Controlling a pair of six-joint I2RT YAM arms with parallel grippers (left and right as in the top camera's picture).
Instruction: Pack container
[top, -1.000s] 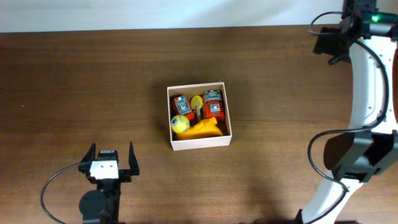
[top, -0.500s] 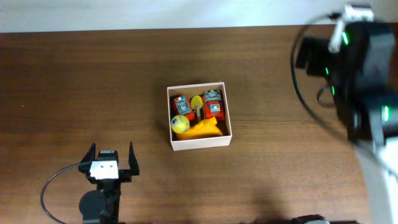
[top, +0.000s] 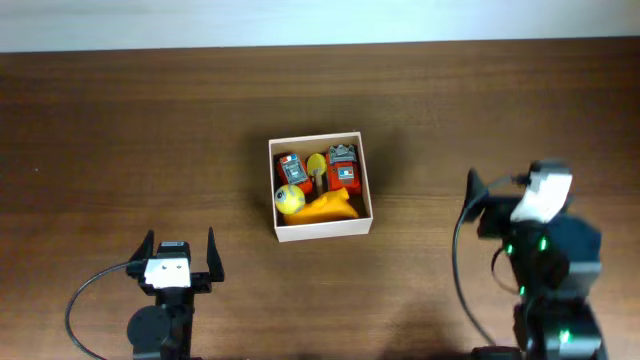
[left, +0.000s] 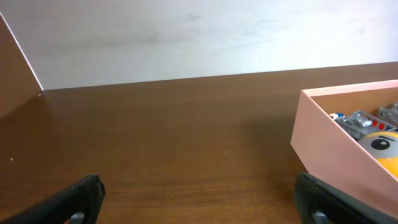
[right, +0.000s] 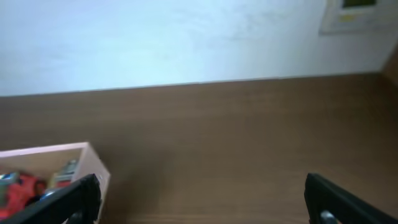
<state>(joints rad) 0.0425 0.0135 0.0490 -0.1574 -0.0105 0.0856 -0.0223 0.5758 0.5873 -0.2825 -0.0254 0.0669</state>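
Right pincer (right: 199, 202) spread wide and empty, dropped to the near right from the far right corner a second ago. Left pincer (top: 181, 242) also spread wide, empty, unmoved at near left. Container (top: 325, 228) unmoved mid-table (top: 120, 120). Overhead only: its toys (top: 342, 168) in full; wrist views catch one corner.

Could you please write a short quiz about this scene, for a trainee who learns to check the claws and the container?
1. True or false: the left claw is shut.
2. Where does the yellow ball lie? A: beside the container. B: inside it. C: in the left claw.
3. Fill in: the right claw is ___ (open or shut).

Key: 1 false; 2 B; 3 open.
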